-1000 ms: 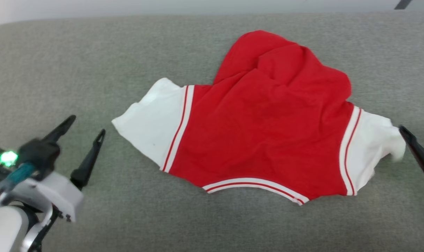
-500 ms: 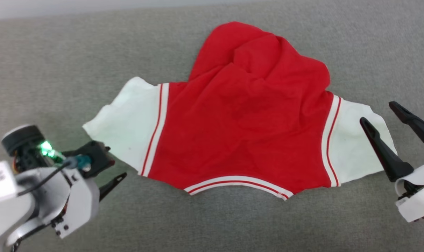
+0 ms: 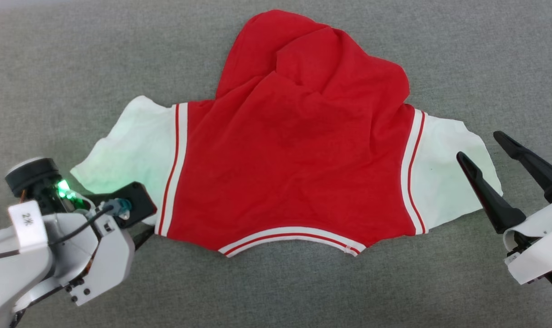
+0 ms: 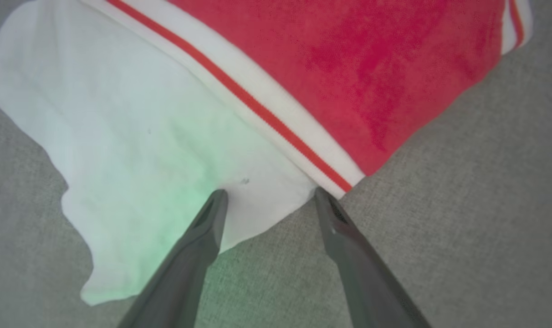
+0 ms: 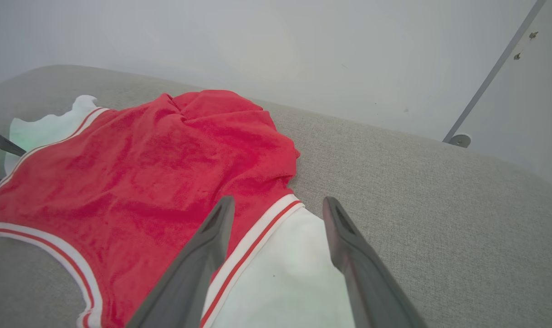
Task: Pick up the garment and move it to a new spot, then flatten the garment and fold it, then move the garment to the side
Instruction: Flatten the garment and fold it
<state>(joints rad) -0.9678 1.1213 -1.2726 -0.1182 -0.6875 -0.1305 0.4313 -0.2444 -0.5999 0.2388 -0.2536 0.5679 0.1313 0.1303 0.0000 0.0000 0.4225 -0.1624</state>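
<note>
Left hand [image 4: 269, 192]: fingers apart, nothing clamped. Tips sit at the near edge of garment's left panel [image 4: 144, 136]. One tip is over the white cloth, the other at the corner where the trim [image 4: 276, 120] ends. Can't tell if they touch.

Right hand [image 3: 478, 145]: fingers apart, holding nothing. It straddles the outer edge of the right panel [image 3: 444, 177], with the inner finger over white cloth and the outer finger over bare worktop [image 3: 75, 68].

Garment [image 3: 294, 159]: flat-ish on the worktop, centre, between both hands. Red body is rumpled and bunched up at the far side. White panels sit at the left and right ends, and red-and-white trim runs along each panel seam and the near hem.

Writing: white tag [image 3: 25, 219] on the left arm reads "2" plus one character I can't make out.

Green LED [image 3: 63, 189] is lit on the left wrist, with a green tint on the left panel. Pale wall [image 5: 258, 45] stands behind the worktop's far edge.
</note>
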